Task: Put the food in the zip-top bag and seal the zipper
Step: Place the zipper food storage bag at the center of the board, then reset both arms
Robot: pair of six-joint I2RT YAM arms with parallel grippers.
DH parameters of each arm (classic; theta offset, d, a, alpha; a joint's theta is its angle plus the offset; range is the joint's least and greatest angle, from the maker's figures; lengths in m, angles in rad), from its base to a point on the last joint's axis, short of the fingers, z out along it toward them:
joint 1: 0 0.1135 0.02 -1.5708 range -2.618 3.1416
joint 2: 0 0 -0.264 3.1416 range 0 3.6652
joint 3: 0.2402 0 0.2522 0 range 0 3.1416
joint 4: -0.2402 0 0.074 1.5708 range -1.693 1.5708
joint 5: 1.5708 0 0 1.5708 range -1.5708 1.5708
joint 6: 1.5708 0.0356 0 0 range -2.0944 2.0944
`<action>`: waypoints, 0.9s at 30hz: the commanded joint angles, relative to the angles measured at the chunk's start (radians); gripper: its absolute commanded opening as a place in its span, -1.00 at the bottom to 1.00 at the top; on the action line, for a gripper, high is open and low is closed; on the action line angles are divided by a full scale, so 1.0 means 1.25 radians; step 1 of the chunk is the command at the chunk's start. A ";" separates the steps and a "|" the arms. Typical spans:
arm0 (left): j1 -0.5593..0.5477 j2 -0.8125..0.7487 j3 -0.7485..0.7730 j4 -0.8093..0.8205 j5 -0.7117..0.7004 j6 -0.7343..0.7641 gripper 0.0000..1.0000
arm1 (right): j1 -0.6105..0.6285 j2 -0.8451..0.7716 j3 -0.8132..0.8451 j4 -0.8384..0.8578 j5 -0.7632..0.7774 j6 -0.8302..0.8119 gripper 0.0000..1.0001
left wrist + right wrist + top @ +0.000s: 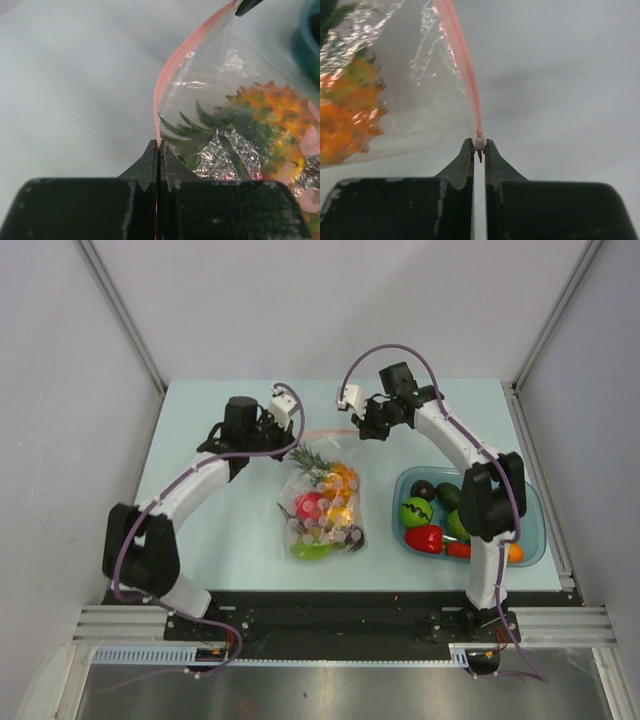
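Sealing step: food [322,505] in bag [215,70]. L gripper [159,149], R gripper [479,145] clamped on zipper [167,80] ends. Next prob: L, R open, let go of strip.

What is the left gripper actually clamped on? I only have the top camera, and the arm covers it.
Observer: The left gripper is shut on one end of the zipper; the pink strip runs straight into its closed fingers.
Operator: And the right one?
Observer: The right gripper is shut on a small white tab at the strip's other end.
Operator: Is any food close to the mouth?
Observer: The pineapple lies inside the zip-top bag, and its green crown reaches close to the left gripper.
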 commanded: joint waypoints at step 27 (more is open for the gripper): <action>0.244 0.081 0.405 -0.263 0.109 -0.164 0.99 | -0.156 -0.059 0.160 0.187 -0.152 0.585 0.99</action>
